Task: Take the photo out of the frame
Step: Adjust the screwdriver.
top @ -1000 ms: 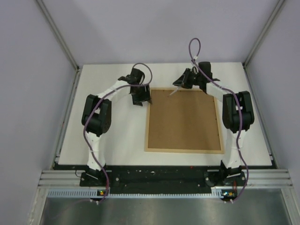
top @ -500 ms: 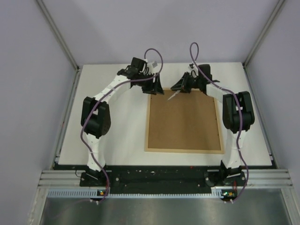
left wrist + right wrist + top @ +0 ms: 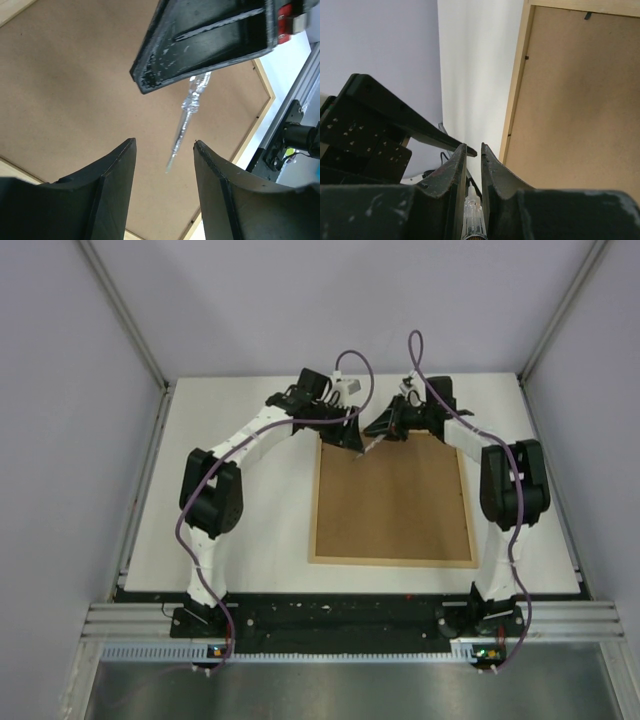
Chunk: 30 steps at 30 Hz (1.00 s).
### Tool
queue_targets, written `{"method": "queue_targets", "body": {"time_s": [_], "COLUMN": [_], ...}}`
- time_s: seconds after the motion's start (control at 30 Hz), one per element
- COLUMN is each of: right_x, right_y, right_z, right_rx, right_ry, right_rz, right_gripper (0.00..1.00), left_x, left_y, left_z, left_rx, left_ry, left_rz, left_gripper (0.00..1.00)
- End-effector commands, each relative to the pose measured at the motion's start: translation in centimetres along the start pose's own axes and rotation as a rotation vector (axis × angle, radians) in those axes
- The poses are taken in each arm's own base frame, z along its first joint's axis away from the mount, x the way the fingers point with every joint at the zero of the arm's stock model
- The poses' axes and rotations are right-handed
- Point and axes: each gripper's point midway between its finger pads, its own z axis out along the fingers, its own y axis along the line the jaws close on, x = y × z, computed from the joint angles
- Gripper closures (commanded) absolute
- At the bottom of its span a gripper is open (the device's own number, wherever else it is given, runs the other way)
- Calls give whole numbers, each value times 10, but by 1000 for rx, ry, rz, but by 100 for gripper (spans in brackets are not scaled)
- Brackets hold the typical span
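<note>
On the white table the left gripper hangs over the far left corner of the frame, its jaws spread apart and grasping nothing. In the left wrist view the tip of a thin clear-handled tool shows in the gap between those fingers, touching neither. The tool slants down and to the left from the right gripper, which is clenched on its handle just to the right of the left gripper, near the middle of the frame's far edge. The frame lies flat and face down, its light-wood border square to the table's edges and its plain brown backing board turned upward. From above it looks close to square, so its long axis cannot be told. The photo is hidden under the board, somewhere inside the frame
</note>
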Motion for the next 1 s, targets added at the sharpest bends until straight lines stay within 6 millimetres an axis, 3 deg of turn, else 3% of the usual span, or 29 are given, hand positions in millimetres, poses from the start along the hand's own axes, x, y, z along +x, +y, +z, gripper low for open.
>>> {"method": "queue_targets", "body": {"time_s": [0.0, 0.4, 0.53, 0.6, 0.63, 0.8, 0.83, 0.97], "right_x": [1, 4, 6, 7, 7, 10, 13, 20], "right_y": [41, 44, 43, 43, 43, 48, 50, 53], "right_z": [-18, -20, -20, -20, -20, -24, -24, -29], "right_rx": [-71, -69, -64, -62, -62, -83, -96, -137], "right_ry": [-2, -1, 3, 5, 6, 25, 39, 85], "right_rz": [-50, -49, -45, -44, -44, -83, -103, -167], "right_gripper": [100, 100, 100, 100, 100, 100, 96, 65], "left_x": [-8, -3, -2, -1, 1, 5, 6, 7], "left_y": [-11, -40, -46, -47, -47, -52, -53, -54], "left_z": [-13, -11, -12, -12, -11, -11, -12, -14], "left_rx": [10, 139, 164, 176, 182, 228, 234, 243], "left_ry": [-40, -19, -16, -12, -7, 10, 11, 12], "left_rz": [82, 103, 106, 104, 99, 74, 71, 63], "left_gripper": [46, 67, 82, 97, 100, 100, 100, 100]}}
